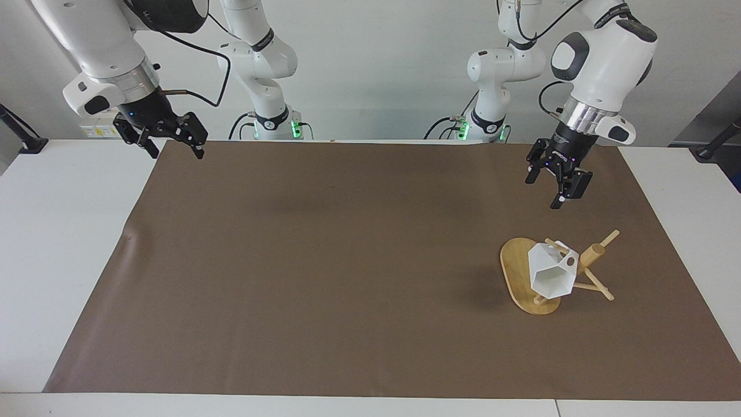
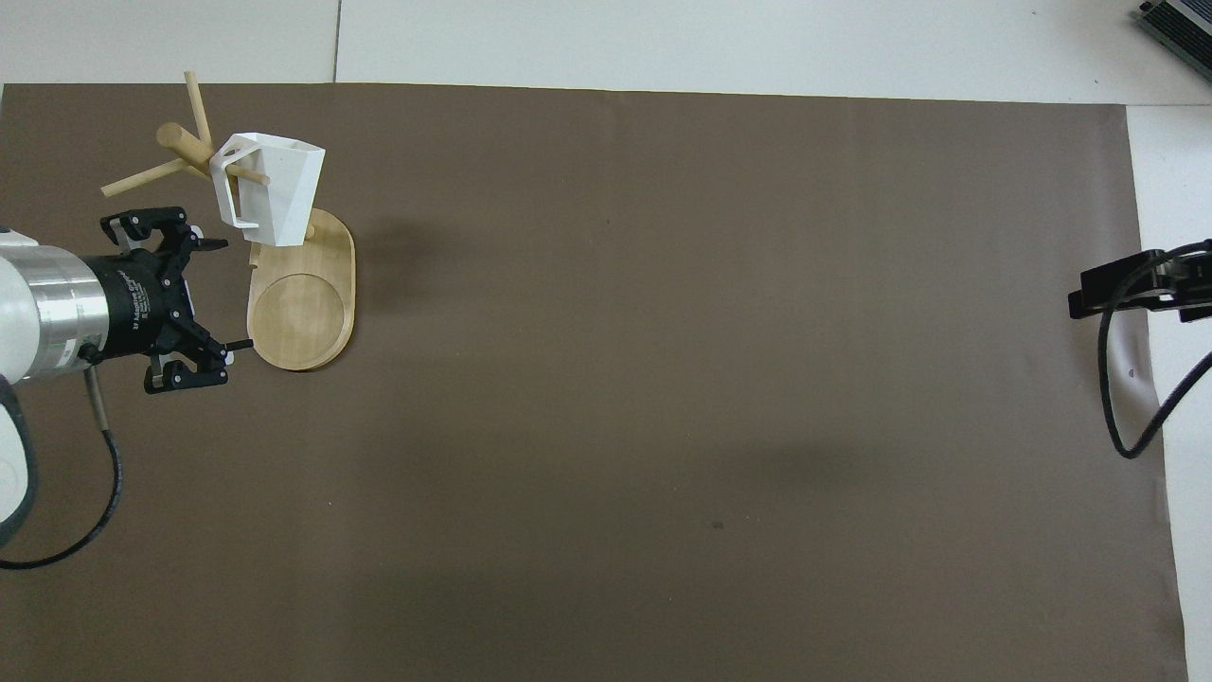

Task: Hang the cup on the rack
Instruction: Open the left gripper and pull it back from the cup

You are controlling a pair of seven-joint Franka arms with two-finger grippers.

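The white faceted cup [image 1: 550, 275] [image 2: 275, 194] hangs by its handle on a peg of the bamboo rack [image 1: 515, 272] [image 2: 303, 313], which stands toward the left arm's end of the table. My left gripper [image 1: 544, 194] [image 2: 227, 296] is open and holds nothing. It hovers over the brown mat beside the rack's base, clear of cup and pegs. My right gripper [image 1: 176, 153] [image 2: 1079, 301] is open and waits in the air over the mat's edge at the right arm's end.
A brown mat [image 1: 324, 260] covers most of the white table. The rack's thin pegs [image 1: 608, 237] stick out sideways from its post. A black cable [image 2: 1122, 417] hangs from the right arm.
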